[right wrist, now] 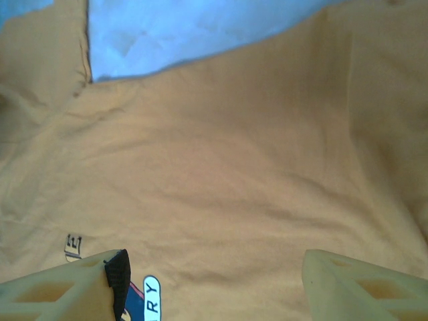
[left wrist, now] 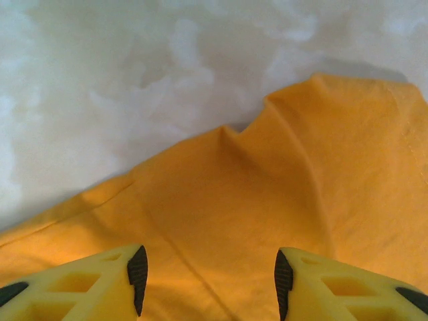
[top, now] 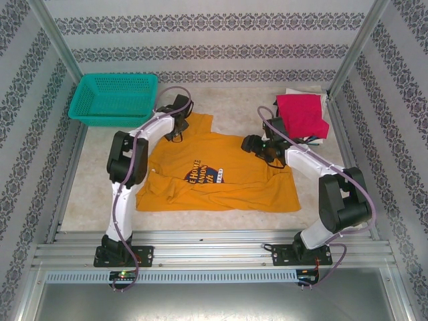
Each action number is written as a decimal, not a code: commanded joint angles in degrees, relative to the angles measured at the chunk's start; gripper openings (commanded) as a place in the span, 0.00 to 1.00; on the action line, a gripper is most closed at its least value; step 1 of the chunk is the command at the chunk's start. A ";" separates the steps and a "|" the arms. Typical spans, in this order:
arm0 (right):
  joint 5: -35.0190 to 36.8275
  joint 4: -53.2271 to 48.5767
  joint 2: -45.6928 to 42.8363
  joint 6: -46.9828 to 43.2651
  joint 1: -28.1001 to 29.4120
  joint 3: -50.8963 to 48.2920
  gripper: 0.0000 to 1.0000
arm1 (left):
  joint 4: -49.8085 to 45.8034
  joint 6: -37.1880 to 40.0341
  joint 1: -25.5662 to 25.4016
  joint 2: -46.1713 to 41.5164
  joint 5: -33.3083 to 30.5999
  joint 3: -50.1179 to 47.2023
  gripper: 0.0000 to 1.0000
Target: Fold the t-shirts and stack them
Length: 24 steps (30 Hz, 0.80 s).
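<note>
The orange t-shirt [top: 221, 180] lies partly folded over in the middle of the surface [top: 93, 194], lettering up. The left gripper [left wrist: 209, 274] hangs over its far left edge and the right gripper [right wrist: 214, 281] over its far right side, both with jaws apart and nothing pinched (cloth just beneath). A red t-shirt [top: 302, 114] lies folded at the far right corner.

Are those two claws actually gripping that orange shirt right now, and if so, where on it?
Nothing, as far as shows. The left gripper and the right gripper both stand open over the orange t-shirt, with no cloth pinched.
</note>
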 commanded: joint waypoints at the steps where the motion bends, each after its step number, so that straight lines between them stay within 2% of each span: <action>1: -3.33 2.19 0.61 -0.75 -0.34 -1.66 0.69 | -5.76 0.18 0.04 3.97 -3.22 8.04 0.52; 9: -3.61 4.93 2.40 0.30 -1.39 -2.71 0.69 | -12.86 1.29 1.06 12.36 -1.73 20.34 0.49; 16: -3.64 7.01 3.95 1.71 -1.68 -2.81 0.69 | -12.05 2.33 2.22 13.15 -0.28 20.24 0.48; 20: -3.49 7.07 3.62 1.82 -1.70 -3.08 0.69 | -12.74 2.24 3.26 13.78 1.09 21.14 0.41; 24: -2.82 6.92 3.04 1.49 -1.68 -3.38 0.69 | -11.16 2.68 3.44 13.94 2.77 20.05 0.40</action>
